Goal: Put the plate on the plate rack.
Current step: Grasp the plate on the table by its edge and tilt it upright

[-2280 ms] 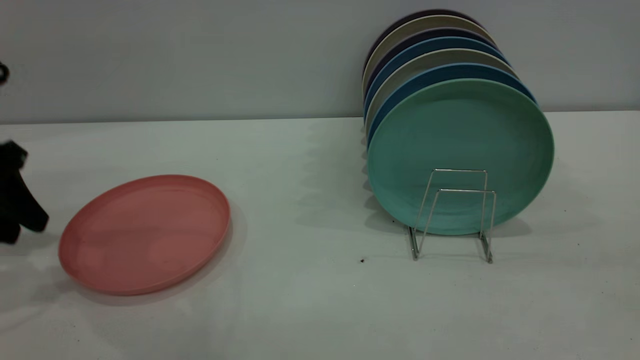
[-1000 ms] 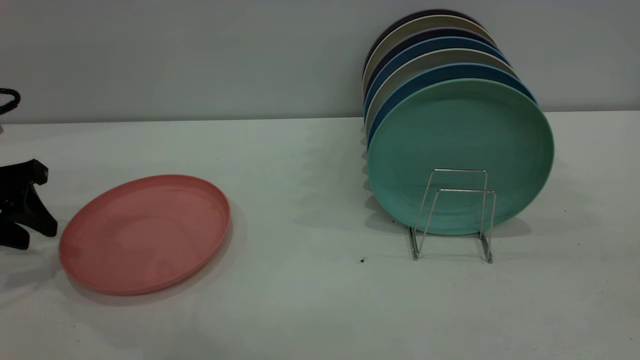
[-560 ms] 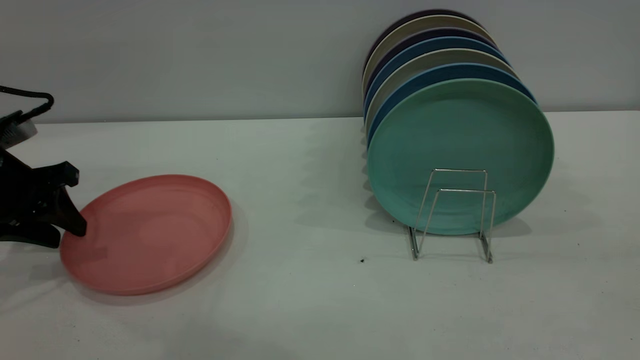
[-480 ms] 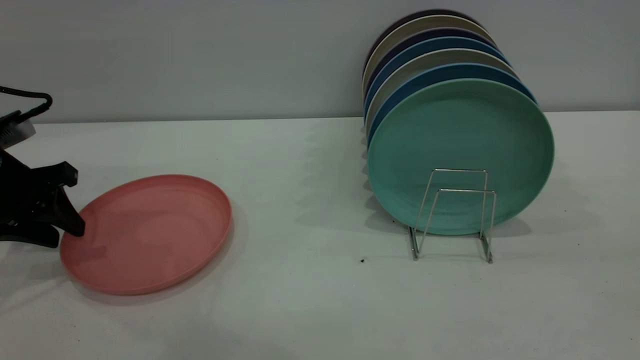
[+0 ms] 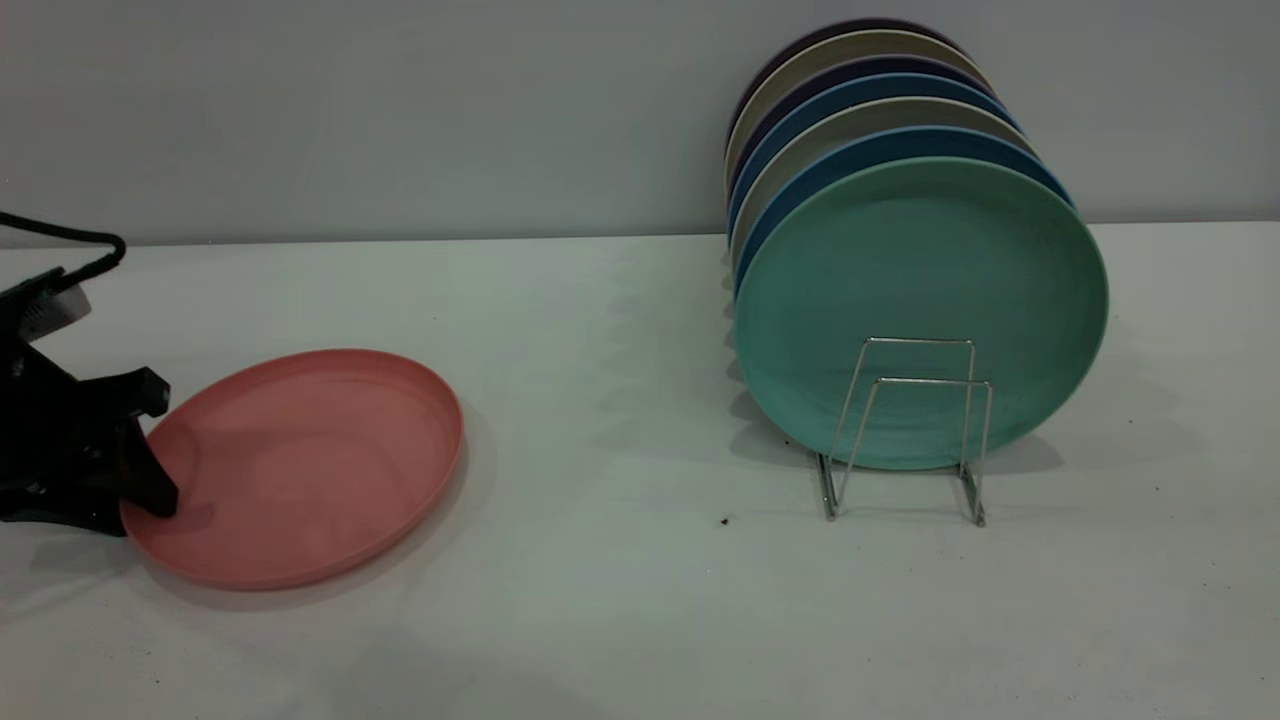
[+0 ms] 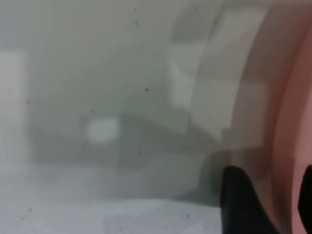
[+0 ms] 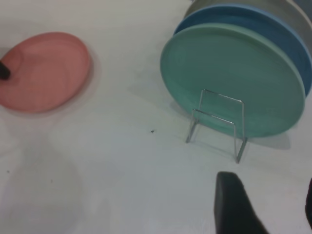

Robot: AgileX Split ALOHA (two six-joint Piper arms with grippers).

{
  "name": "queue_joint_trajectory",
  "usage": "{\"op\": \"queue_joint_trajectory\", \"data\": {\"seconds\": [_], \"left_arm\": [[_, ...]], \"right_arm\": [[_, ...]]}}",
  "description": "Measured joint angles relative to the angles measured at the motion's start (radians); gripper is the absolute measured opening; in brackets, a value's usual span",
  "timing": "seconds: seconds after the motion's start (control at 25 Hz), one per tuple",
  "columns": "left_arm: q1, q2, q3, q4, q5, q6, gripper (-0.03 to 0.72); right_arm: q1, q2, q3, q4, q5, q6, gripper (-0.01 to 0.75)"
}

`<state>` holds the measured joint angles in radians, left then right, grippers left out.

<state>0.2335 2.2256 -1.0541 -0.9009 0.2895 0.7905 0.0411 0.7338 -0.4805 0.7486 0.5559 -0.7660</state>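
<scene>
The salmon-pink plate (image 5: 300, 465) lies flat on the white table (image 5: 600, 580) at the left. My left gripper (image 5: 135, 505) is open at the plate's left edge, one finger over the rim and one outside it. In the left wrist view the pink rim (image 6: 282, 161) runs between the two black fingers (image 6: 239, 204). The silver wire plate rack (image 5: 905, 430) stands at the right, the gap between its two front loops empty. My right gripper (image 7: 273, 204) is open and empty, out of the exterior view, above the table in front of the rack (image 7: 219, 122). The right wrist view also shows the plate (image 7: 46, 70).
A teal-green plate (image 5: 920, 300) stands upright in the rack, with several blue, beige and dark plates (image 5: 860, 100) behind it, up to the grey wall. A small dark speck (image 5: 723, 521) lies on the table between the plate and the rack.
My left gripper has come in from the left edge to the pink plate's left rim and dropped a little, so the rim is now between its fingers. The plate has stayed flat.
</scene>
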Motion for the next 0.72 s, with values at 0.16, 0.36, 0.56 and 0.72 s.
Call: {"op": "queue_joint_trajectory", "data": {"seconds": [0.16, 0.36, 0.56, 0.72], "left_arm": [[-0.001, 0.002, 0.0, 0.0, -0.016, 0.0, 0.188], [-0.001, 0.002, -0.001, -0.009, -0.021, 0.001, 0.037], [-0.001, -0.016, -0.001, -0.011, -0.014, 0.012, 0.029], [-0.001, -0.057, -0.001, -0.002, 0.012, 0.023, 0.022]], "right_arm": [[0.0, 0.0, 0.0, 0.002, 0.0, -0.001, 0.377], [0.0, 0.0, 0.0, 0.002, 0.0, -0.004, 0.377], [0.0, 0.0, 0.0, 0.002, 0.0, -0.007, 0.377], [0.0, 0.0, 0.0, 0.002, 0.0, -0.008, 0.377]]}}
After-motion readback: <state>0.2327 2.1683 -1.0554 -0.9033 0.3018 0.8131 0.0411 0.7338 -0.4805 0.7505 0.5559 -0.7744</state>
